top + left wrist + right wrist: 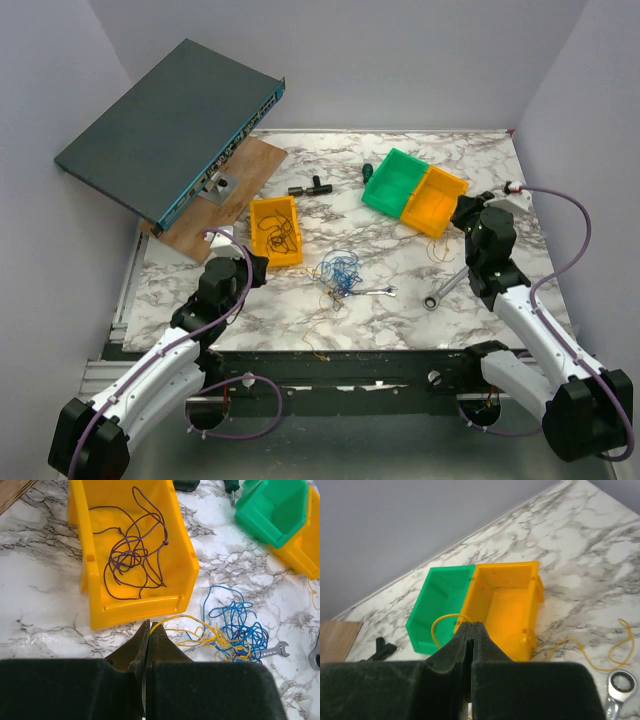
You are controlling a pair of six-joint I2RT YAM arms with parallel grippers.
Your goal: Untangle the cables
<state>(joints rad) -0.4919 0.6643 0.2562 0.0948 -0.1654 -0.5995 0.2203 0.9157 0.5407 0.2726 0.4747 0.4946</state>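
My left end effector (148,627) is closed, pinching a yellow strand (172,617) at lower centre. My right end effector (471,627), also closed, pinches a yellow loop (445,615).

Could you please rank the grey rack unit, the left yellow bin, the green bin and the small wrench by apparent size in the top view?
1. grey rack unit, by far the largest.
2. left yellow bin and green bin: they look about alike, so I would not rank them.
3. small wrench, the smallest.
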